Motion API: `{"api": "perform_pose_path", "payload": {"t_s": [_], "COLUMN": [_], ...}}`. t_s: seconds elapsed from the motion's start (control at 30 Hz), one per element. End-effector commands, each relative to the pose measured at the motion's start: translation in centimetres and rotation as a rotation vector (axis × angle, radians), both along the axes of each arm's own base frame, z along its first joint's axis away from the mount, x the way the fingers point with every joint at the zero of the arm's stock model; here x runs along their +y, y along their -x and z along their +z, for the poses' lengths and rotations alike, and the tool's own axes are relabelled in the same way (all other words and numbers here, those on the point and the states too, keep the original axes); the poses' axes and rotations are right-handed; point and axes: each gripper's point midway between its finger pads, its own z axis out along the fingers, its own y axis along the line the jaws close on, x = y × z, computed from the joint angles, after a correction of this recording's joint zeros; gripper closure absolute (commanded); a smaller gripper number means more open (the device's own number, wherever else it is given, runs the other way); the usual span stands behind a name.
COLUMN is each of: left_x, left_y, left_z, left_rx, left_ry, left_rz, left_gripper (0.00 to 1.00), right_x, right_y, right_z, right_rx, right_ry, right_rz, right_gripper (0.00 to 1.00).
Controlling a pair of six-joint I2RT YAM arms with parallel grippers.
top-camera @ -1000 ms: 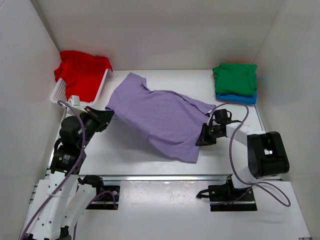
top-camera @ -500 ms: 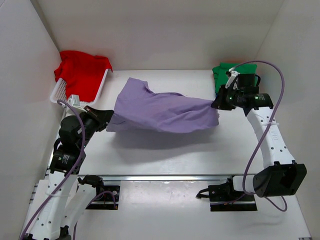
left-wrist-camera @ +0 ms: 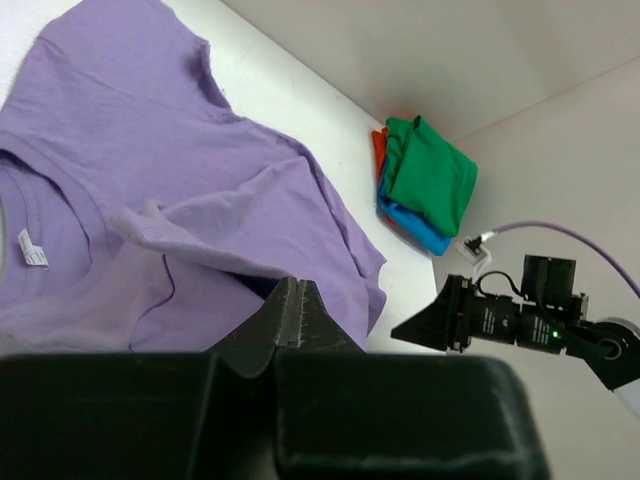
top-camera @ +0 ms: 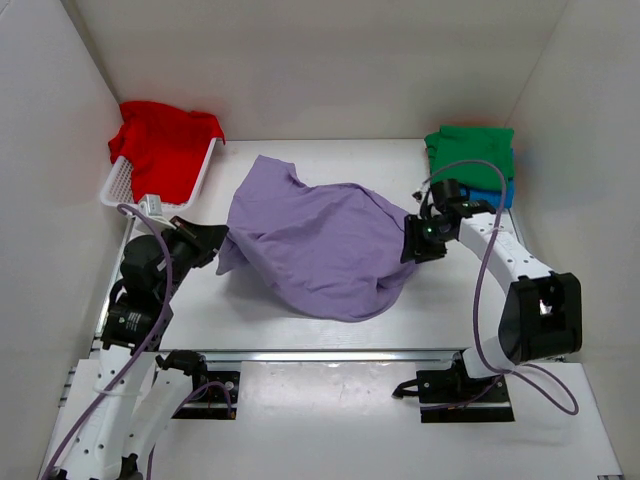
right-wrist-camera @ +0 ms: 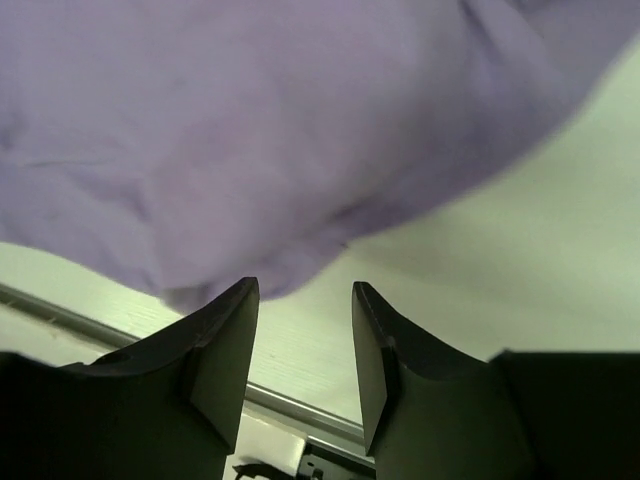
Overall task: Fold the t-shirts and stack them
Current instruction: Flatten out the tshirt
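The lavender t-shirt (top-camera: 320,240) hangs from my left gripper over the table's middle; it also shows in the left wrist view (left-wrist-camera: 150,150) and the right wrist view (right-wrist-camera: 250,120). My left gripper (top-camera: 212,240) (left-wrist-camera: 292,285) is shut on the shirt's left edge. My right gripper (top-camera: 412,245) (right-wrist-camera: 305,290) is open and empty at the shirt's right edge, just over the table. The red t-shirt (top-camera: 165,145) lies over the white basket (top-camera: 118,185) at back left. The folded green t-shirt (top-camera: 470,155) (left-wrist-camera: 430,175) sits on the folded blue one (top-camera: 490,197) (left-wrist-camera: 420,225) at back right.
White walls close in the table at the left, back and right. A metal rail (top-camera: 330,355) runs along the near edge, in front of the arm bases. The right arm's cable (top-camera: 480,290) loops beside it.
My right gripper has let go of the lavender shirt's right edge and come down toward the table. The shirt, held stretched in the air before, has dropped at its right side only. The left gripper stays shut.
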Motion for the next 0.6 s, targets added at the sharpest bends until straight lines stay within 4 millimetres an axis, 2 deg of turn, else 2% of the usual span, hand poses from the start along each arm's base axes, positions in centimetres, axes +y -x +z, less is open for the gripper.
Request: {"api": "perform_pose_path", "payload": {"t_s": [0.0, 0.07, 0.13, 0.2, 0.3, 0.37, 0.57], "left_x": [0.1, -0.2, -0.1, -0.2, -0.1, 0.0, 0.1], "left_y": [-0.2, 0.0, 0.0, 0.0, 0.1, 0.1, 0.3], "left_z": [-0.4, -0.9, -1.0, -1.1, -1.4, -1.3, -1.3], "left_rx": [-0.006, 0.007, 0.001, 0.003, 0.011, 0.006, 0.01], "left_ry": [0.01, 0.014, 0.021, 0.019, 0.018, 0.021, 0.022], "left_rz": [0.003, -0.009, -0.005, -0.009, -0.004, -0.002, 0.003], "left_gripper": [1.0, 1.0, 1.0, 1.0, 1.0, 1.0, 1.0], "right_x": [-2.6, -2.4, -2.0, -1.1, 0.1, 0.9, 0.8], "right_y": [0.7, 3.1, 4.0, 5.9, 6.9, 6.3, 5.3], "right_z": [-0.8, -2.9, -4.2, -6.2, -7.9, -8.5, -10.5], "right_rx": [-0.016, 0.033, 0.039, 0.083, 0.111, 0.09, 0.071], "right_ry": [0.05, 0.026, -0.008, -0.021, -0.022, -0.015, 0.033], "right_rz": [-0.091, -0.099, -0.135, -0.125, -0.123, -0.122, -0.18], "right_gripper": [0.6, 0.6, 0.58, 0.59, 0.61, 0.6, 0.59]}}
